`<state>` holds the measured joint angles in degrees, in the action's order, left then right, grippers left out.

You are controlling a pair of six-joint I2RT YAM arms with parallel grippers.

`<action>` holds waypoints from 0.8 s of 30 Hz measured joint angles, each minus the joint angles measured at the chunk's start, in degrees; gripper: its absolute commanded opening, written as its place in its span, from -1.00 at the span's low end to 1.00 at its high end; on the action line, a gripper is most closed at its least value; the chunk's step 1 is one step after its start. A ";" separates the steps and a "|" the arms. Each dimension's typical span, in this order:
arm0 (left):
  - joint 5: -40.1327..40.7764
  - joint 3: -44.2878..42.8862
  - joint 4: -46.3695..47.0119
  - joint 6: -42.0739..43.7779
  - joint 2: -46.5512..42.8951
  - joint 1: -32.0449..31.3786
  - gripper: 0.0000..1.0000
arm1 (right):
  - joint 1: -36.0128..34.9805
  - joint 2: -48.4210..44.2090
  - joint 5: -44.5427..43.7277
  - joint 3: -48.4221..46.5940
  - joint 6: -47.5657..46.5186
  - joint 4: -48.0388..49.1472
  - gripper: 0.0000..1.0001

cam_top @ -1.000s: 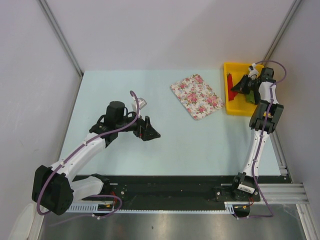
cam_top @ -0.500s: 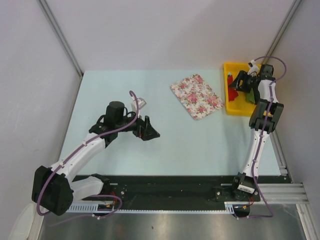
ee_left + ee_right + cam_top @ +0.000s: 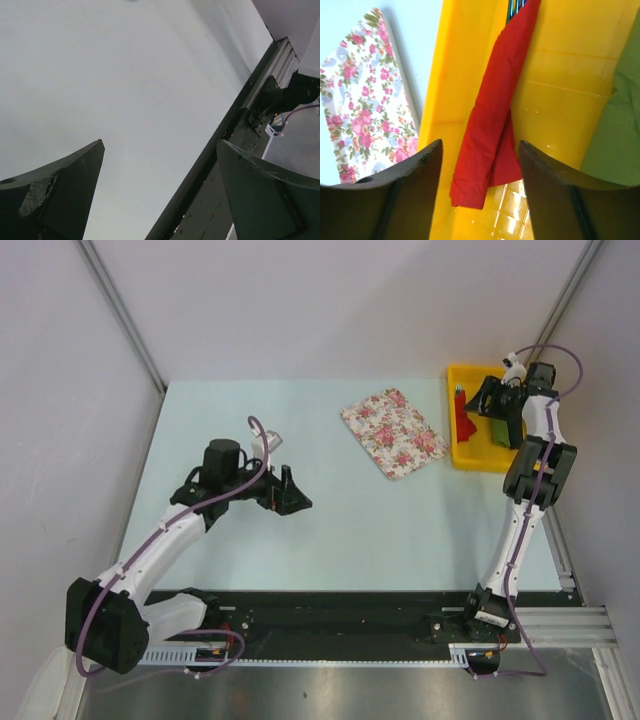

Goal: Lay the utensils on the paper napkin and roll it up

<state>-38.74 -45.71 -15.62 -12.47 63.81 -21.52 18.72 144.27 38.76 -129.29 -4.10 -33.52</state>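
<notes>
Right wrist view shows the right gripper (image 3: 480, 165), fingers apart and empty, over a red rolled bundle (image 3: 492, 120) in the yellow bin (image 3: 560, 115); floral napkin (image 3: 394, 432) lies bare at the bin's 9 o'clock; judged, next comes drawing back from the bin; left gripper (image 3: 160, 165) gapes idle

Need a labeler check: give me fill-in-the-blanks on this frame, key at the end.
1. The red roll lies inside the ____ bin.
2. The floral napkin lies flat to the ____ of the bin, seen from above.
3. The right gripper hangs over the bin with its jaws ____.
4. The left gripper holds ____.

Missing words: yellow; left; open; nothing
</notes>
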 measured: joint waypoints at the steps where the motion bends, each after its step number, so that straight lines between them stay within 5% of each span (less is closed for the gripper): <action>1: -0.02 -0.52 -0.50 0.04 0.24 0.66 0.99 | 0.07 -0.55 0.02 0.04 -0.04 -0.07 0.47; 8: -0.11 -12.22 -9.46 2.58 5.86 4.31 0.99 | 0.63 -9.33 0.13 0.09 -0.68 -3.23 0.99; 14: 3.67 -24.20 -17.18 6.27 8.76 6.73 0.99 | -0.48 -24.04 0.74 2.47 -2.40 -8.20 0.99; 24: 15.69 -32.79 -25.51 9.55 10.25 6.93 1.00 | -15.08 -62.86 -1.01 41.46 -1.03 -5.38 1.00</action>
<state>-23.05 -78.50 -41.12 -2.92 74.06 -14.59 3.64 81.41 37.76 -87.83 -5.13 -38.89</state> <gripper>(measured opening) 0.996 0.994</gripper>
